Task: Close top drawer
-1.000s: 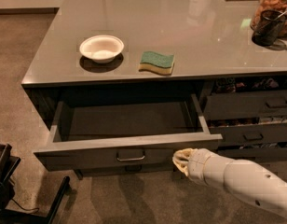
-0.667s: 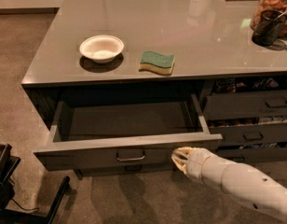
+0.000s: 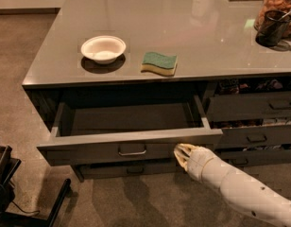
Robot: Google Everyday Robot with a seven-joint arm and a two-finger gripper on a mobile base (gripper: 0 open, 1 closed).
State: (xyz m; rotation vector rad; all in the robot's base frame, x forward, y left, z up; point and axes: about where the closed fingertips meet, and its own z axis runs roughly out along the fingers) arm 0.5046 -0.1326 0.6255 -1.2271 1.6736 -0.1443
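Note:
The top drawer (image 3: pixel 89 151) is pulled far out of the grey counter, its long shallow grey box empty inside. Its flat front carries a small metal bar handle (image 3: pixel 132 150) at the centre. My gripper (image 3: pixel 181 153) is at the end of the white arm that reaches in from the lower right. It sits against the drawer front, right of the handle, near the drawer's right end.
On the counter top (image 3: pixel 183 37) stand a white bowl (image 3: pixel 103 48), a green and yellow sponge (image 3: pixel 158 62), a dark cup (image 3: pixel 271 27) and a jar at the right. Narrower drawers (image 3: pixel 252 109) stack at right, partly open. A lower drawer front (image 3: pixel 129 170) sits beneath. Black equipment (image 3: pixel 8 183) stands at lower left.
The gripper has moved slightly inward with the drawer front. The drawer looks slightly less open.

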